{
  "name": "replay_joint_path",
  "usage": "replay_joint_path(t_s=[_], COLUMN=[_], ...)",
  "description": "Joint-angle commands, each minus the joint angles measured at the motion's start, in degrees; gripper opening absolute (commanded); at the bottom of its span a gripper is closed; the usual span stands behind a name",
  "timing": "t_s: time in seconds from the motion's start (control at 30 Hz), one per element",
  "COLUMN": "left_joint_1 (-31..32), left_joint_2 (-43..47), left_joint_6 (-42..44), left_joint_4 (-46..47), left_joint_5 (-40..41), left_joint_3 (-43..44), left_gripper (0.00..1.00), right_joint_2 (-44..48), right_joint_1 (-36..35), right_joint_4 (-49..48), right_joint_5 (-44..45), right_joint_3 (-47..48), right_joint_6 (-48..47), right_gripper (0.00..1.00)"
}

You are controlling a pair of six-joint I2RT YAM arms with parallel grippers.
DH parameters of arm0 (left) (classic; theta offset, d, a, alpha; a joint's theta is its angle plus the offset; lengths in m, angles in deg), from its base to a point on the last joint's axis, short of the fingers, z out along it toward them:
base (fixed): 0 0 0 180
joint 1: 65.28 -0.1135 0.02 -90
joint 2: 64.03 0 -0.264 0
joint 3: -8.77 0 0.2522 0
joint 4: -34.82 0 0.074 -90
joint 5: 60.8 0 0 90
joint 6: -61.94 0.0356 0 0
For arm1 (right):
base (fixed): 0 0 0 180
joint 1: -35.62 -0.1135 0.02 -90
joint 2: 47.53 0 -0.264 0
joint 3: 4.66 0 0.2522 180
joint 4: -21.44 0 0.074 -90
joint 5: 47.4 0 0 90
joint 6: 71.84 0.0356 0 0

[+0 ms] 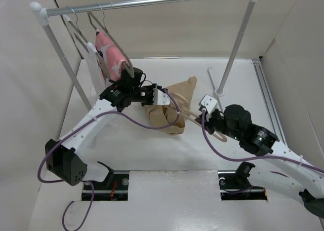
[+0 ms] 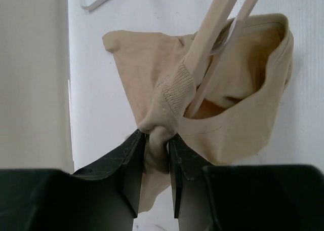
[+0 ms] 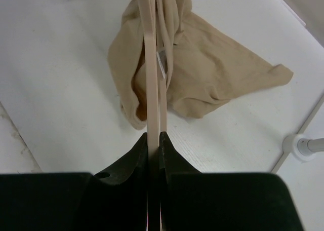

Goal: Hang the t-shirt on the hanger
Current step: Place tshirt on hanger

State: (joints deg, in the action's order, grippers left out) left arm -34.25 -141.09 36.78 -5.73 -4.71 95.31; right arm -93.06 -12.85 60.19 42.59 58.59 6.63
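The tan t-shirt [image 1: 174, 107] lies bunched on the white table, mid-view. The cream hanger [image 1: 195, 120] runs from it toward the right arm, one end inside the fabric. My left gripper [image 1: 163, 97] is shut on the ribbed collar [image 2: 172, 91] of the t-shirt [image 2: 238, 104] and lifts it; the hanger [image 2: 212, 28] passes through the neck opening. My right gripper [image 1: 207, 114] is shut on the hanger's bar [image 3: 151, 84], which points into the t-shirt [image 3: 207, 69].
A clothes rack [image 1: 152, 0] spans the back, its right pole foot [image 1: 218, 93] near the shirt and showing in the right wrist view [image 3: 298, 144]. Thin grey hangers and a pink patterned garment [image 1: 110, 53] hang at its left end. Walls enclose the table.
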Motion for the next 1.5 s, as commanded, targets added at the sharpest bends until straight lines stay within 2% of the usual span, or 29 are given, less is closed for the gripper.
replay_joint_path(t_s=[0.0,0.03,0.1,0.17,0.3,0.33,0.37,0.4,0.43,0.47,0.6,0.67,0.9,1.13,1.23,1.27,1.47], left_joint_1=[0.61,0.61,0.61,0.61,0.61,0.61,0.61,0.61,0.61,0.61,0.61,0.61,1.67,1.67,1.67,1.67,1.67], left_joint_2=[1.65,1.65,2.17,2.17,2.17,2.17,2.17,2.17,2.17,2.17,2.79,3.40,4.55,5.60,5.60,5.60,5.60], left_joint_6=[1.69,1.69,2.22,2.75,2.75,2.75,2.75,2.75,2.14,2.13,0.91,0.21,-2.87,-3.40,-3.40,-3.40,-2.16], left_joint_4=[-0.81,-0.29,-0.28,0.33,3.49,4.02,4.02,4.72,4.73,4.73,2.89,0.43,-4.68,-5.73,-5.73,-5.73,-5.74], left_joint_5=[-4.67,-5.37,-6.08,-6.08,-6.60,-6.61,-6.61,-7.22,-7.22,-7.74,-10.20,-14.06,-22.95,-22.34,-19.97,-19.18,-14.96], left_joint_3=[-0.52,-0.53,-1.14,-1.84,-4.04,-4.04,-4.65,-4.66,-4.66,-4.14,-2.12,-0.36,3.86,1.76,0.45,0.44,-2.64], left_gripper=[0.21,0.26,0.44,0.49,0.50,0.47,0.39,0.15,0.06,0.01,0.00,0.00,0.04,0.04,0.04,0.00,0.00], right_joint_2=[0.28,0.28,0.28,0.28,0.80,0.80,0.80,0.80,0.80,1.32,1.33,0.28,-7.36,-10.35,-10.36,-10.36,-8.95], right_joint_1=[-0.31,-0.31,-0.31,-0.31,-0.31,-0.31,-0.31,-0.31,-0.31,-0.31,-0.31,-0.31,-0.31,-0.31,-0.31,-0.31,-0.31], right_joint_4=[-6.89,-6.89,-6.89,-6.36,-6.88,-6.89,-7.41,-7.42,-8.02,-8.03,-10.75,-12.50,-18.47,-24.28,-24.29,-24.81,-25.34], right_joint_5=[-1.57,-2.09,-2.10,-2.10,-3.41,-3.42,-3.94,-3.94,-3.94,-3.94,-2.71,-1.05,0.09,0.71,-0.43,-1.12,-0.18], right_joint_3=[4.21,4.73,4.73,4.73,4.73,4.73,4.73,4.73,4.73,4.21,2.89,2.89,3.42,3.94,4.56,4.56,4.56], right_joint_6=[-1.30,-1.30,-1.30,-1.82,-1.83,-1.83,-1.83,-1.31,-1.30,-1.30,-0.78,-0.78,-3.32,-5.43,-5.43,-5.43,-4.64], right_gripper=[0.00,0.00,0.00,0.00,0.00,0.00,0.00,0.00,0.00,0.00,0.00,0.00,0.00,0.00,0.00,0.00,0.00])
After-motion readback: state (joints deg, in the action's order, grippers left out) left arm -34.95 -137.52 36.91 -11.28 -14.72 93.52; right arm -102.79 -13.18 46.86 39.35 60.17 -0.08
